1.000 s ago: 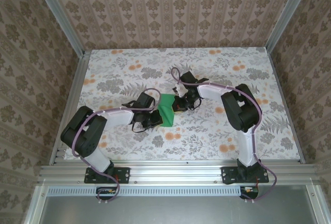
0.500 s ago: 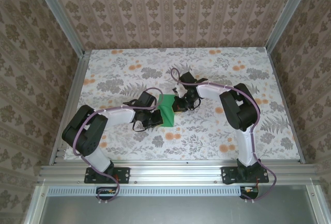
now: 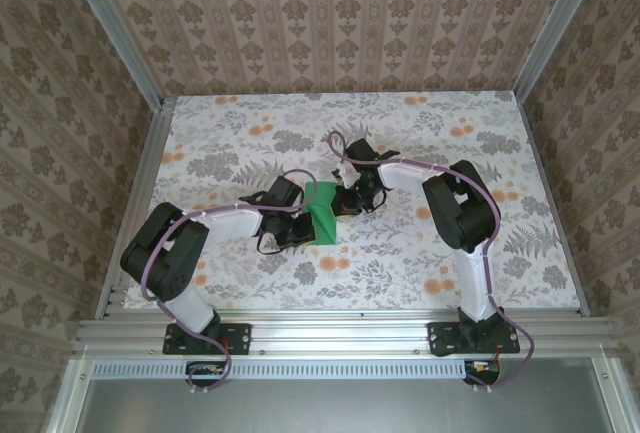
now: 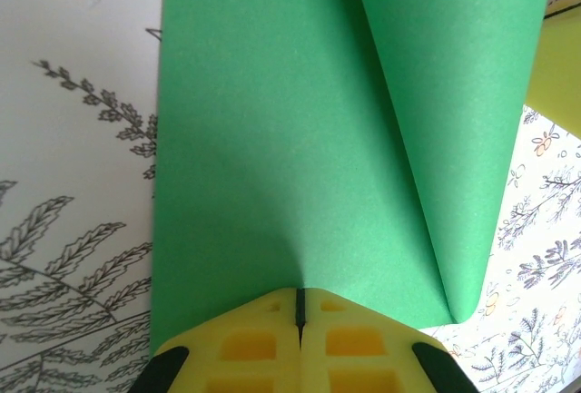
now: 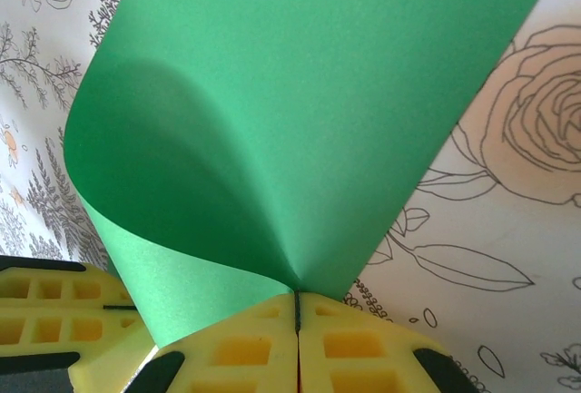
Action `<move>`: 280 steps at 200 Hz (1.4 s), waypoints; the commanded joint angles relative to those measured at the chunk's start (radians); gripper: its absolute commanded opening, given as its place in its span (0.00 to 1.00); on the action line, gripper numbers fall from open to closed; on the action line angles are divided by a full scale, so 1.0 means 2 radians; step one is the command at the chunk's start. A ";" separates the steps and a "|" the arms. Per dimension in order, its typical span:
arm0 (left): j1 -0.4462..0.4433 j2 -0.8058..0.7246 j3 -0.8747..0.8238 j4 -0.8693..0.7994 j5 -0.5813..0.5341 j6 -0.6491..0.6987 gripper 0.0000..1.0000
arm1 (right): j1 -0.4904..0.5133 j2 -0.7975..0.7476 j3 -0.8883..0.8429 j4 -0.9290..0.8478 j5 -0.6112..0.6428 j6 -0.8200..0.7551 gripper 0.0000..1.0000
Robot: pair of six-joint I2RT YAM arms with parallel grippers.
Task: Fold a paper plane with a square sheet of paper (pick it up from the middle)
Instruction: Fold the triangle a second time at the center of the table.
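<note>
No readable text, labels, brands or numbers anywhere; the table [image 3: 420, 253] cover and walls carry only floral and leaf patterns.

Thin bright-green square sheet of paper [image 3: 322, 211] is held by both grippers mid-table, curled into a soft uncreased fold, running 12 to 6 o'clock.

A floral-patterned desk [image 3: 400, 273] — damask-papered walls [image 3: 330, 23] at nine, twelve and three o'clock, an aluminium rail [image 3: 330, 338] at six.
</note>
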 commanded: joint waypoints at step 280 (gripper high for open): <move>-0.030 0.025 0.033 -0.048 -0.039 0.007 0.02 | 0.008 0.013 0.039 -0.031 0.001 -0.016 0.08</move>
